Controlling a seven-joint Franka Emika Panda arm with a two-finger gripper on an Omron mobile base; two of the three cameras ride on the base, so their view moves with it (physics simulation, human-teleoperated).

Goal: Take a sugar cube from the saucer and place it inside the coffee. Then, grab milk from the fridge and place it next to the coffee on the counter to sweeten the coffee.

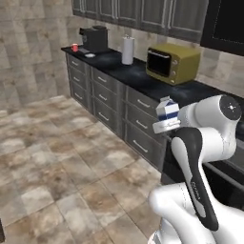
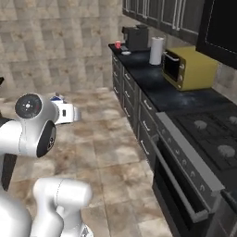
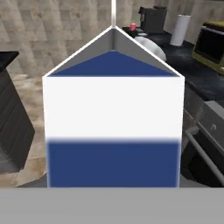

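Left base view: the milk [image 1: 167, 108] sits right of centre, upright, carried at the end of the white arm in the hand [image 1: 165, 125], out over the floor in front of the drawers. Far off in the upper left, the coffee [image 1: 75, 47] stands on the counter [image 1: 128, 71] beside a black coffee machine [image 1: 95, 38], with the saucer [image 1: 90, 55] just in front.

Right base view: the hand [image 2: 69, 113] shows at the left, with a sliver of the carton above it; the coffee [image 2: 117, 44] is at top centre.

Hand view: the milk [image 3: 113, 118] looms in the middle, gripped from below; fingers hidden.
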